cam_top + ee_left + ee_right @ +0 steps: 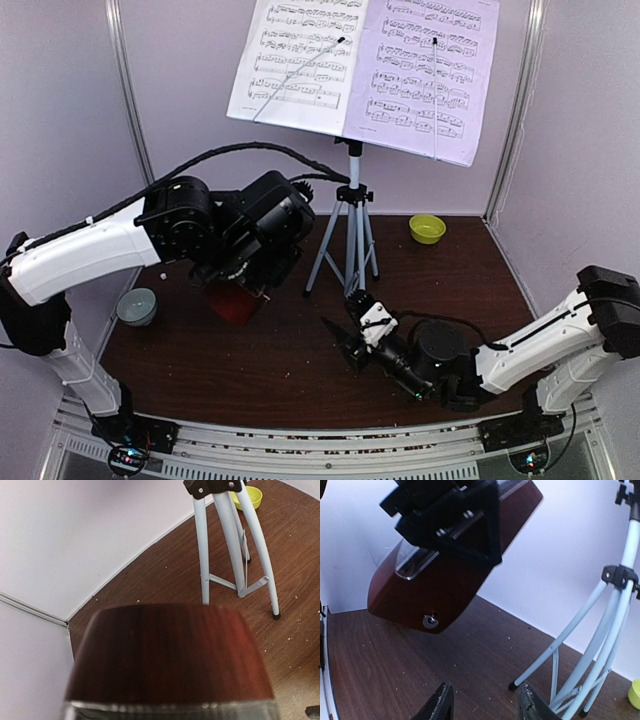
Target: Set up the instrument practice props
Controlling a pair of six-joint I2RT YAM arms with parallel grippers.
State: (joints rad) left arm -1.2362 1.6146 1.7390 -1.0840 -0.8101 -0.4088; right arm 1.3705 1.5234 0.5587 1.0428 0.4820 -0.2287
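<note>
My left gripper (250,272) is shut on the red-brown metronome (235,301) and holds it tilted above the table, left of the silver tripod (352,230). In the right wrist view the metronome (445,587) shows its clear cover and a metal key on its side, with the black left gripper (455,525) clamped across it. The metronome (170,652) fills the lower left wrist view. Two sheet-music pages (300,60) (425,75) rest on the stand and hide its desk. My right gripper (338,340) is open and empty, low over the table near the tripod's feet (512,685).
A yellow-green bowl (427,228) sits at the back right, also seen in the left wrist view (252,496). A grey bowl (137,306) stands at the left edge of the table. White walls close in the back and sides. The tripod legs (235,545) spread over the table's middle.
</note>
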